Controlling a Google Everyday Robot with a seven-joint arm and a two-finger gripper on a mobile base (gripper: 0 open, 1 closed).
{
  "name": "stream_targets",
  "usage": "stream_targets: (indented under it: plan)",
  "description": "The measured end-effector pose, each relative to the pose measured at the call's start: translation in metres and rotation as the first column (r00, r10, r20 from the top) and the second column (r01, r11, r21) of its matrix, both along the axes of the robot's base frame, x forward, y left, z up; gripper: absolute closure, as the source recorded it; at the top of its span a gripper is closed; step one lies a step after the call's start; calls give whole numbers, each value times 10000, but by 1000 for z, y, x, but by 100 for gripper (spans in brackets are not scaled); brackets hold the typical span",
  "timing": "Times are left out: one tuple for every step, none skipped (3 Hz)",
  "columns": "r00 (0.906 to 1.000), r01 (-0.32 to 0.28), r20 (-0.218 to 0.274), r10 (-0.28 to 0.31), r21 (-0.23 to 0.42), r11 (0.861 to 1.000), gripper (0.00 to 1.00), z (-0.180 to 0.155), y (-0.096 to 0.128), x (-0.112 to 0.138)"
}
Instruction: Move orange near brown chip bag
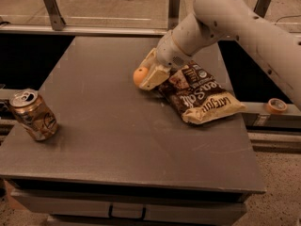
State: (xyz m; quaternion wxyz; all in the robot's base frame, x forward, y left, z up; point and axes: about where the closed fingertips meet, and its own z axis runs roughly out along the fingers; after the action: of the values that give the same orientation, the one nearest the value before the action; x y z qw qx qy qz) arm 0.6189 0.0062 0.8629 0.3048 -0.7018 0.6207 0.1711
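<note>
The orange [138, 76] is a small round fruit held between the cream fingers of my gripper [145, 77], low over the dark table [108, 135]. The gripper comes down from the white arm at the upper right and is shut on the orange. The brown chip bag [202, 94] lies flat on the table just right of the gripper, its far left end touching or almost touching the fingers. Part of the bag's upper end is hidden behind the gripper.
A tan dented soda can [34, 115] stands tilted near the table's left edge. A roll of tape [276, 106] lies on a ledge at the right. A drawer handle [126, 212] shows below the table's front edge.
</note>
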Motion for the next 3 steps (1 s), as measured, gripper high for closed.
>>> stream_targets:
  plan:
    - [9951, -977, 74, 981, -470, 9941, 82, -10, -4, -8]
    - [9873, -1571, 117, 1584, -752, 9847, 59, -16, -6, -11]
    - [9806, -1933, 160, 1956, -934, 9767, 36, -19, -5, -12]
